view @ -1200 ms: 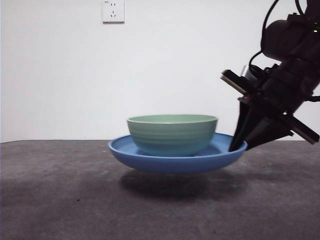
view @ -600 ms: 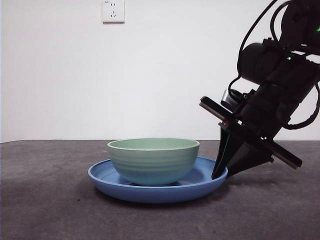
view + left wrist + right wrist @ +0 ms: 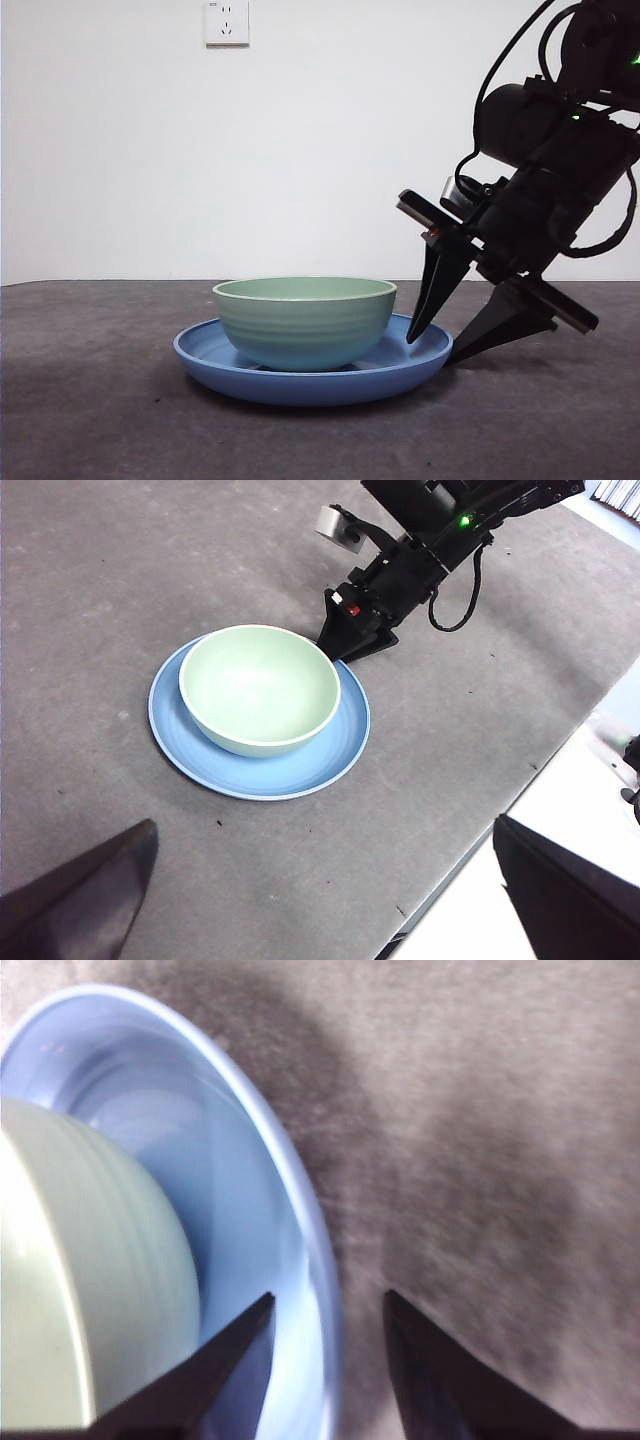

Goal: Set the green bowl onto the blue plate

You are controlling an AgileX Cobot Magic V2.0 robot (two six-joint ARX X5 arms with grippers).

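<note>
The green bowl [image 3: 305, 320] stands upright in the middle of the blue plate [image 3: 400, 366], and the plate lies flat on the dark grey table. My right gripper [image 3: 430, 350] is open at the plate's right rim, one jaw over the rim and the other outside it near the table. The right wrist view shows the blue plate [image 3: 262, 1190] rim running between the right gripper's [image 3: 330, 1300] spread jaws, with the green bowl [image 3: 80, 1290] beside it. My left gripper [image 3: 325, 825] is open high above the table, away from the green bowl [image 3: 260, 685] and blue plate [image 3: 300, 776].
A white wall socket [image 3: 226, 22] sits high on the back wall. In the left wrist view the table's edge [image 3: 470, 855] runs diagonally, with a white floor beyond it. The right arm [image 3: 430, 540] reaches in from the right side.
The plate with the bowl on it came down from the air onto the table and shifted left. The right gripper then opened and let go of the plate's rim.
</note>
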